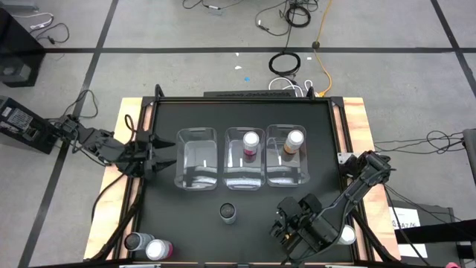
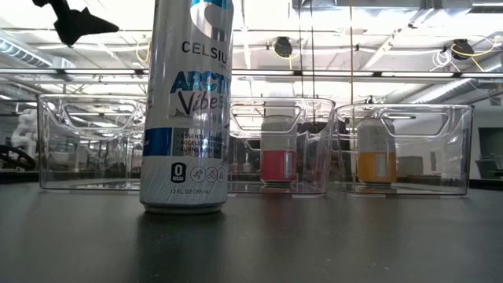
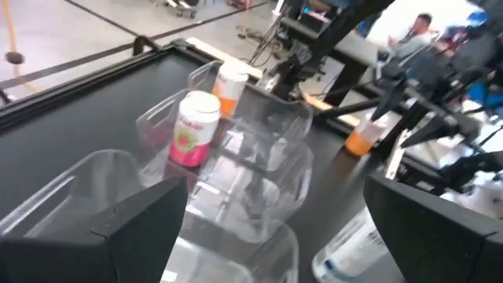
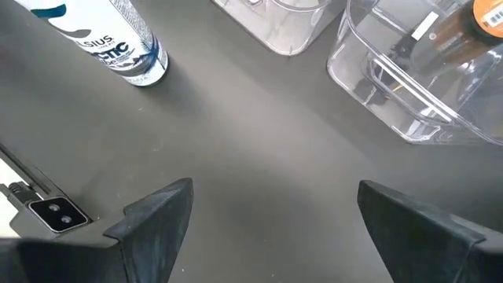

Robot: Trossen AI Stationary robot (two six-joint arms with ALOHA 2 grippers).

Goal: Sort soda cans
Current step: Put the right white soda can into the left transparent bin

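Dark right claw [image 4: 267, 216] wide, empty

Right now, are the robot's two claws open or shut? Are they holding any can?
Left gripper: open, holding nothing, beside the bins' left end.
Right gripper: open, holding nothing, over the table's near right part.

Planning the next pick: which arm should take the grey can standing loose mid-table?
Left, probably. The right gripper, open and empty, sits well above the table, off to the right of the grey can. The left gripper, also open, hangs beside the empty left bin.
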